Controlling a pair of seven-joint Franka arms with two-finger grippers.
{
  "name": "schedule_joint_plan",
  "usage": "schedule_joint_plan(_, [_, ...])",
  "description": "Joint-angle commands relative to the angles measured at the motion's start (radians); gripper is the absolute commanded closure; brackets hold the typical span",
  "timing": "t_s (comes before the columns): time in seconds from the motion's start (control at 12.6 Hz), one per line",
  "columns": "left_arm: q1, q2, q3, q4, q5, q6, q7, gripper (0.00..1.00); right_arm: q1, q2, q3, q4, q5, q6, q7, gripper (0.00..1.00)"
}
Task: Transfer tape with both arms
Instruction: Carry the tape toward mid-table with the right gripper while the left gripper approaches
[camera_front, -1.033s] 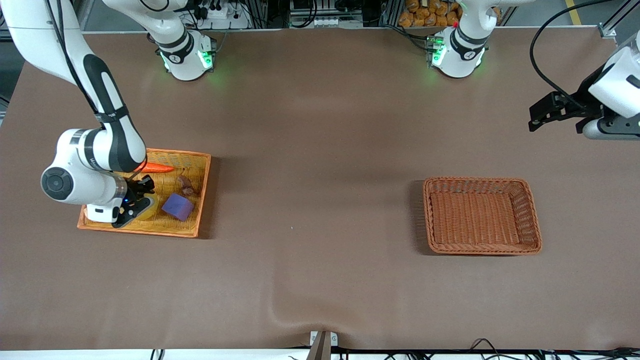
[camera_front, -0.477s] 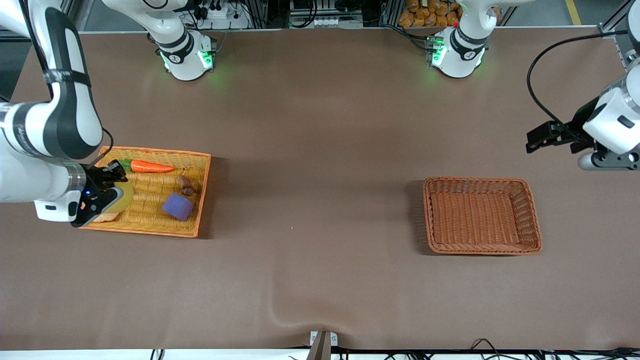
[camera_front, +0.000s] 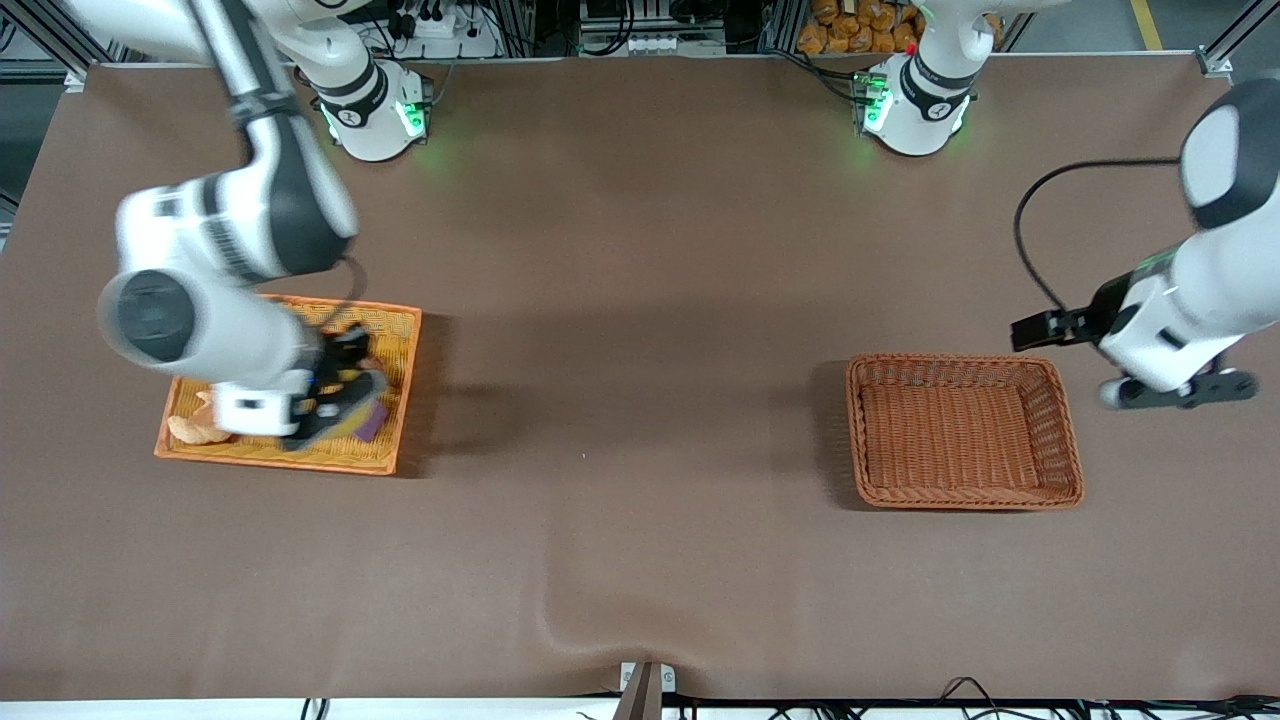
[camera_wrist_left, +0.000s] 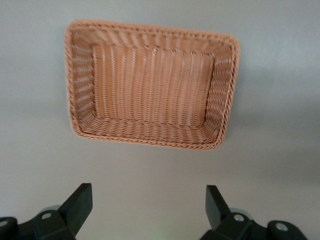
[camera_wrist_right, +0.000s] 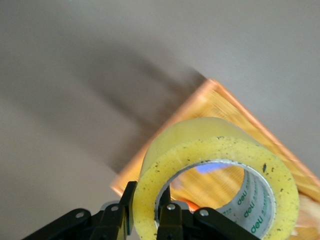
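Handover stage, by my reading: the tape is lifted out and nothing has been passed yet.

In the front view, the empty basket (camera_front: 1065, 430) sits at about four o'clock on the counter (camera_front: 640, 300). The tray (camera_front: 395, 440) lies at nine o'clock, with a croissant toy (camera_front: 195, 428) in its seven o'clock corner and a purple block (camera_front: 372, 422) half hidden under the arm.

The right tool (camera_front: 335, 405) hangs over the tray, clamped on the tape (camera_wrist_right: 210, 145), so the roll is in the air above the tray. The left tool (camera_front: 1040, 328) hovers over bare counter at one o'clock from the basket, its jaws spread wide with nothing between them.

Next, I judge, the right arm must carry the roll toward three o'clock, to the counter's middle. The left arm must come to meet it. The left tool needs free rim to bite, so the roll should be offered with its unclamped side outward.

The right wrist view alone shows the grip: two fingers (camera_wrist_right: 167, 210) pinch the roll's wall, one inside the core and one outside. The front view barely shows the roll at all. The left wrist view alone confirms the gap between the left tool's fingers (camera_wrist_left: 77, 205) and looks straight into the basket.
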Motion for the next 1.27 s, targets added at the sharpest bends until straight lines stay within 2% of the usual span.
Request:
schedule_joint_plan(0.0, [-0.026, 0.057, -0.005, 0.01, -0.024, 0.021, -0.018, 0.0, 0.13, 0.052, -0.013, 0.06, 0.064, 0.035, 0.274, 1.0])
schedule_joint_plan(0.16, [-0.021, 0.055, -0.003, -0.027, -0.082, 0.061, -0.019, 0.0, 0.24, 0.146, -0.013, 0.116, 0.124, 0.139, 0.414, 1.0])
schedule_joint_plan(0.32, [-0.02, 0.048, -0.003, -0.056, -0.115, 0.11, -0.022, 0.0, 0.326, 0.283, -0.013, 0.217, 0.126, 0.245, 0.579, 1.0])
schedule_joint_plan(0.56, [-0.02, 0.022, -0.003, -0.118, -0.168, 0.185, -0.053, 0.0, 0.42, 0.4, -0.011, 0.314, 0.129, 0.323, 0.774, 1.0])
schedule_joint_plan(0.72, [-0.023, -0.003, -0.005, -0.174, -0.169, 0.25, -0.079, 0.0, 0.436, 0.437, -0.005, 0.33, 0.129, 0.357, 0.815, 1.0])
schedule_joint_plan(0.87, [-0.021, -0.006, -0.043, -0.208, -0.169, 0.314, -0.139, 0.0, 0.439, 0.483, 0.02, 0.344, 0.127, 0.397, 0.836, 1.0])
schedule_joint_plan(1.19, [-0.024, -0.006, -0.054, -0.229, -0.169, 0.351, -0.173, 0.0, 0.411, 0.494, 0.015, 0.336, 0.101, 0.35, 0.79, 1.0])
